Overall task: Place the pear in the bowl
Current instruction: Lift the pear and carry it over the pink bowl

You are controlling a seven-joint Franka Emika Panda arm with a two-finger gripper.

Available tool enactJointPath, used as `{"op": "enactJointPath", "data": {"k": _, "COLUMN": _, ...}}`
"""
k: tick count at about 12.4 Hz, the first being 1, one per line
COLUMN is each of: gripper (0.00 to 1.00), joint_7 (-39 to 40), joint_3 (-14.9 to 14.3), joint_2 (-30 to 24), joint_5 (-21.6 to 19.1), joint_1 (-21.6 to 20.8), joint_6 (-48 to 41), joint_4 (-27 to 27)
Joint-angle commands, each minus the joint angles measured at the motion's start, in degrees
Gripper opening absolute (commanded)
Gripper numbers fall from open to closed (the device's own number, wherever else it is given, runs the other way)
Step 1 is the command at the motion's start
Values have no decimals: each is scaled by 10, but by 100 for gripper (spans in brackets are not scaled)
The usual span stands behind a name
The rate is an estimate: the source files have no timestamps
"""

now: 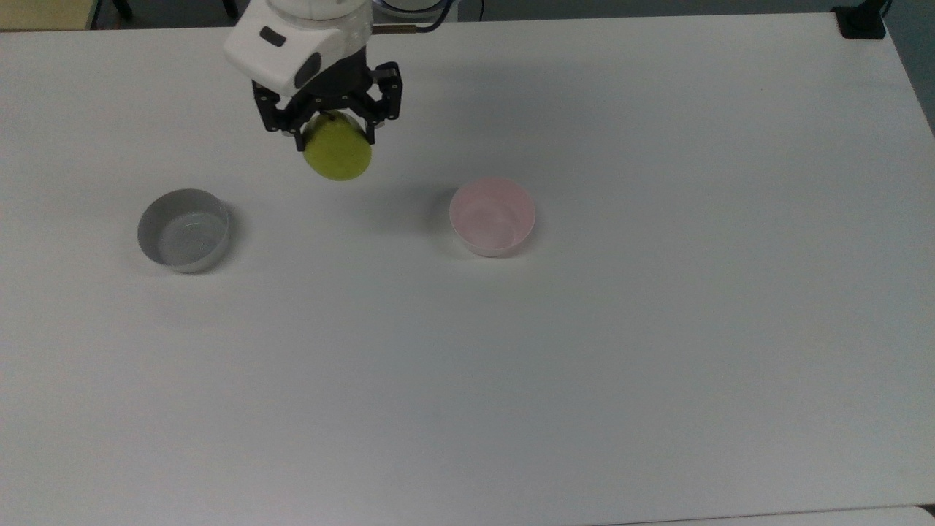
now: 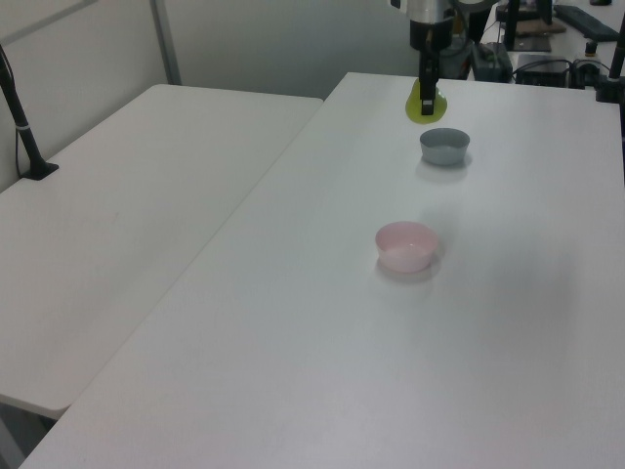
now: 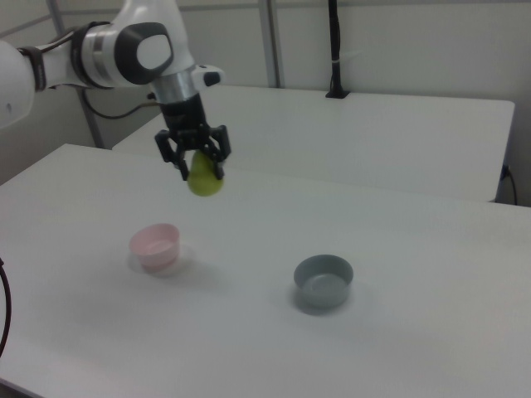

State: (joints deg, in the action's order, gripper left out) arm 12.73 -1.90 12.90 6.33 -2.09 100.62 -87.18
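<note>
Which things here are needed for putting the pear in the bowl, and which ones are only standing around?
Needed for the job:
- pear, held in the claw, lifted above the table
- pink bowl, empty

Only standing around:
- grey bowl, empty
- second table beside this one

A glossy white robot arm with dark grey joint rings, a thin dark cable, and a black two-fingered pincer.
</note>
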Motion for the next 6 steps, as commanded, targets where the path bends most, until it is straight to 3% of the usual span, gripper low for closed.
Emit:
{"op": "enactJointPath", "data": {"k": 1, "gripper": 55, "joint_7": -74, "joint_3": 68, "joint_2": -17, "joint_5": -2, "joint_1": -11, "joint_6": -21, "joint_4": -23}}
{"op": "enactJointPath", "data": {"k": 6, "gripper": 55, "joint_7": -154, "joint_3": 145, "joint_2": -14, "joint_5": 3, "joint_1": -12, "joint_6": -14, "joint_4": -40}}
